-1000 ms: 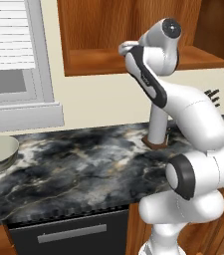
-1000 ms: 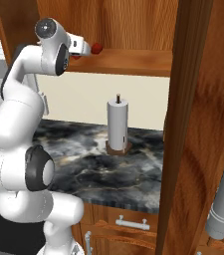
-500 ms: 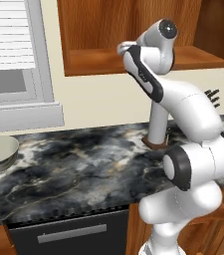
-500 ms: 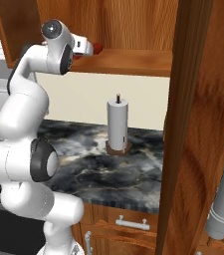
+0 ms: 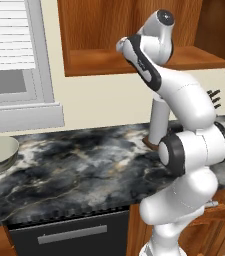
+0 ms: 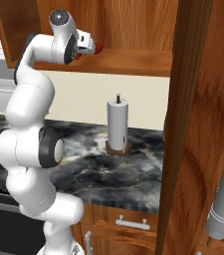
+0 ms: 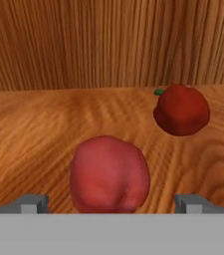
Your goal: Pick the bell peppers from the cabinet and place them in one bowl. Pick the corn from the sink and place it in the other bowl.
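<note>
Reaching a little deeper than a moment ago, the gripper (image 7: pixel 111 203) straddles the nearer red bell pepper (image 7: pixel 109 175) on the reddish-brown wooden cabinet (image 6: pixel 128 62) shelf, jaws wide apart for grasping. A second pepper (image 7: pixel 182 109) sits behind, apart.

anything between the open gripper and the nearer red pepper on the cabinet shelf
Nothing visible. In the hand view the nearer red bell pepper lies on the reddish-brown wooden cabinet shelf, straight ahead between the open gripper fingertips. The second red pepper sits farther back, off to one side.
</note>
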Robot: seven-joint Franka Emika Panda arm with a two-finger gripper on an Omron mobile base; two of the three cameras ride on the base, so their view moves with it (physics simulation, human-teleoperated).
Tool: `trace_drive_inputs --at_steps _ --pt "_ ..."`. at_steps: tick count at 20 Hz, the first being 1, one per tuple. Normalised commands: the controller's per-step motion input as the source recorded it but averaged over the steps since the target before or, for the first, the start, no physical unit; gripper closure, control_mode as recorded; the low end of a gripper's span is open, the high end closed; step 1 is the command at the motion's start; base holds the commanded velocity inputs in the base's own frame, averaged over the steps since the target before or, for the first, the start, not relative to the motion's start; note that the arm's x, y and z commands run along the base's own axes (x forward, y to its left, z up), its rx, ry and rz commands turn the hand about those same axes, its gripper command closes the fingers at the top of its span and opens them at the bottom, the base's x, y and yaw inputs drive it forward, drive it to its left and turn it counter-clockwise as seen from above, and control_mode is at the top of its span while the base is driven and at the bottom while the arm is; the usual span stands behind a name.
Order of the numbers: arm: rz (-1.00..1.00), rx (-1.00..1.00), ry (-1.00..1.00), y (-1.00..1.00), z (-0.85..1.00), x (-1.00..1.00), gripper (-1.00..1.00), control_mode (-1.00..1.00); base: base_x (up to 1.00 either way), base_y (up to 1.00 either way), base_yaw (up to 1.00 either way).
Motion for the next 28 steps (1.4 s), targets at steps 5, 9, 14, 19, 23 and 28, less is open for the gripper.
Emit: trace_drive_inputs --at_steps 5,9,14,19,23,28 --pt "0.0 0.0 0.01 0.0 0.0 0.0 -1.0 -1.0 0.0 0.0 0.0" --pt "0.0 0.0 -0.03 0.0 -0.04 0.01 -1.0 -1.0 0.0 0.0 0.0" --pt "0.0 0.0 -0.03 0.0 -0.09 0.04 -1.0 -1.0 0.0 0.0 0.0" --pt "0.0 0.0 0.0 0.0 -0.2 0.04 -1.0 -1.0 0.0 0.0 0.0" --pt "0.0 0.0 0.0 0.0 -0.02 0.12 -1.0 -1.0 0.0 0.0 0.0" --pt "0.0 0.0 0.01 0.0 0.0 0.18 -1.0 -1.0 0.0 0.0 0.0"
